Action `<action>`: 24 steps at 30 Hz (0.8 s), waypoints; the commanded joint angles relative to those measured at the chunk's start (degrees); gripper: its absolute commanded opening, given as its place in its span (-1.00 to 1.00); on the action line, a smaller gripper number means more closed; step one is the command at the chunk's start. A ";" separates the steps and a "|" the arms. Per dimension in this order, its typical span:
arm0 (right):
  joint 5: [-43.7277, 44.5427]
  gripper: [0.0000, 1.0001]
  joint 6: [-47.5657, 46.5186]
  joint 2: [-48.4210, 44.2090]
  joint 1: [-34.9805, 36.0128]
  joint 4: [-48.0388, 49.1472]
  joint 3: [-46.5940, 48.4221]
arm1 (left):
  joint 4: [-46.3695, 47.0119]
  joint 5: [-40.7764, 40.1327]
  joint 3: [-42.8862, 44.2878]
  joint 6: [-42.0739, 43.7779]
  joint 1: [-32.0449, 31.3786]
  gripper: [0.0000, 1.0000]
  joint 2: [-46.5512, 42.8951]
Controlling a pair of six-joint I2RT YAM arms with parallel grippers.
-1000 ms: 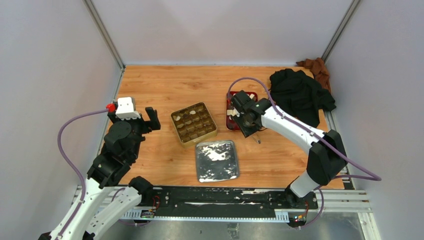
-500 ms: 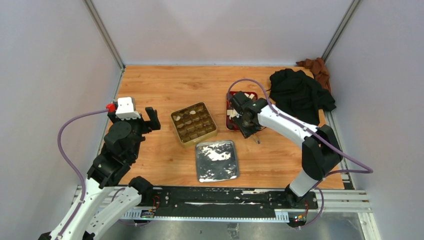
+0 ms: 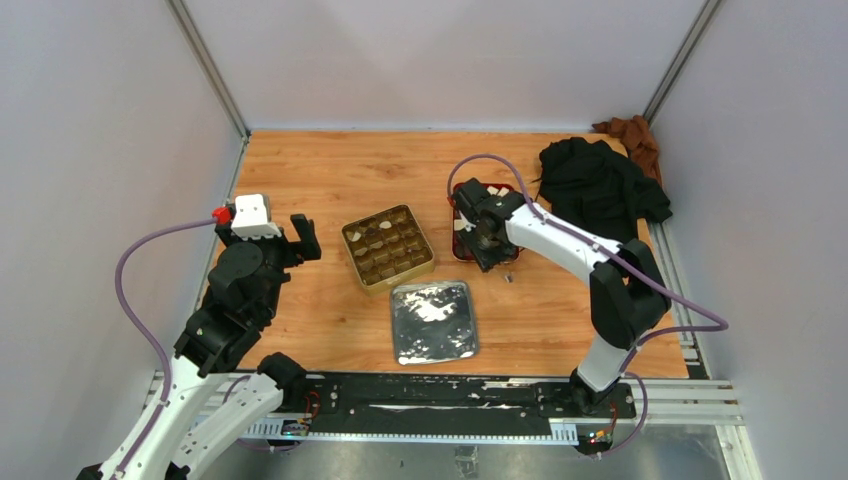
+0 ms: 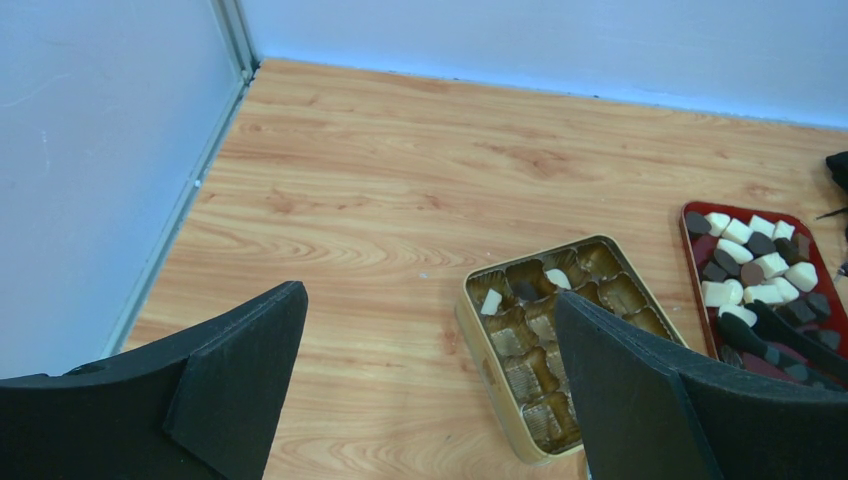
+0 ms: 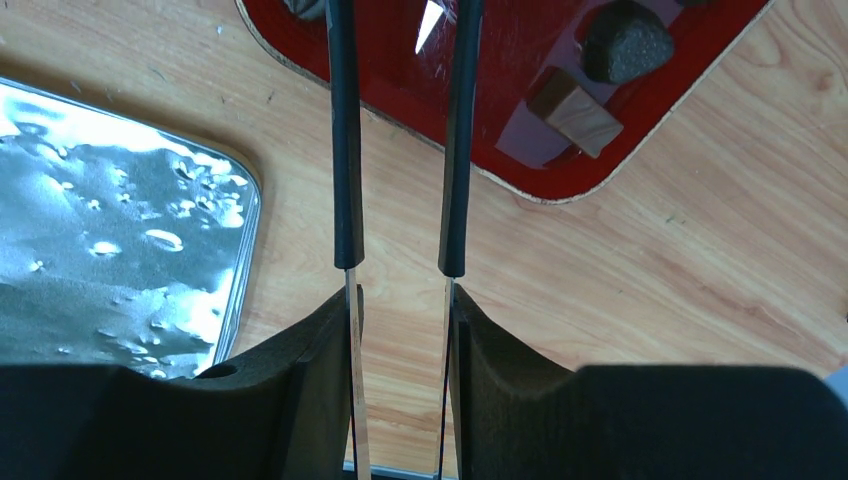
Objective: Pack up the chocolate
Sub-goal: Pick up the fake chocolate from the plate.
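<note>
Red tray (image 5: 500, 60), just right of bench's centre: chocolate chunks (image 4: 715, 293) likely light, hard, slick, so pinch one across its sides. The right gripper (image 5: 400, 305) clamps tweezers (image 5: 346, 150), prongs slightly apart; tips hidden, can't tell any load.

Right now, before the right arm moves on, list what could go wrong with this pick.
1. The tongs in the right pincer run out of the wrist view over the red tray, so their tips are unseen; a weakly pinched piece might drop on the wooden table before reaching the gold tin.
2. The chocolates lie packed together in the tray, so the tips may push neighbours instead of gripping one.
</note>
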 commanded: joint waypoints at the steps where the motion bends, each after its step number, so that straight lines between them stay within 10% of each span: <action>1: 0.03 -0.20 -1.08 1.86 -0.73 -0.22 2.62 | 1.27 -0.77 -0.42 0.14 0.29 1.00 -0.14; 24: 0.56 -0.32 -1.34 1.81 -2.03 -0.37 3.06 | 1.37 -0.55 -0.42 0.11 0.29 1.00 -0.23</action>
